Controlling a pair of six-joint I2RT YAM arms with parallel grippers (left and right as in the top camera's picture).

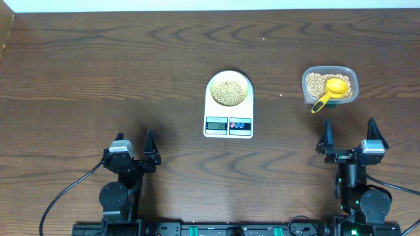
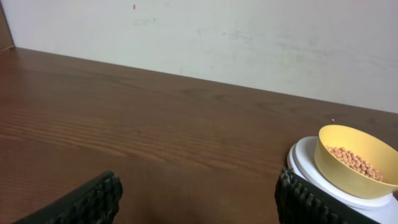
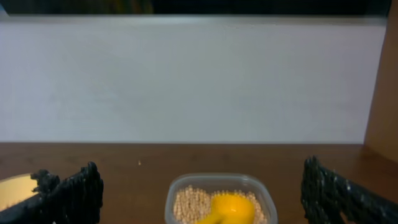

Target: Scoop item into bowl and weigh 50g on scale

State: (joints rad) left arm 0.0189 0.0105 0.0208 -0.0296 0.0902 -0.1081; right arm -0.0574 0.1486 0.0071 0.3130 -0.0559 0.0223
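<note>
Note bowl [image 1: 210, 90] seated on scale [image 1: 228, 126], mid-table [image 1: 98, 78], with a shallow layer of beans [image 1: 229, 92] inside. See scale display at the robot-side end; digits too small to read. Find clear tub [image 1: 352, 77] to the right, well apart from scale, with more beans and yellow scoop [image 1: 331, 90] resting in it, handle over near rim. Record left fingers [image 1: 150, 141] spread wide, holding nothing; right fingers [image 1: 326, 134] likewise wide, holding nothing, near tub

On the scale [image 1: 220, 115], the bowl [image 1: 211, 88] of beans [image 1: 228, 92]; to its right, scoop [image 1: 333, 89] in tub [image 1: 306, 79].
</note>
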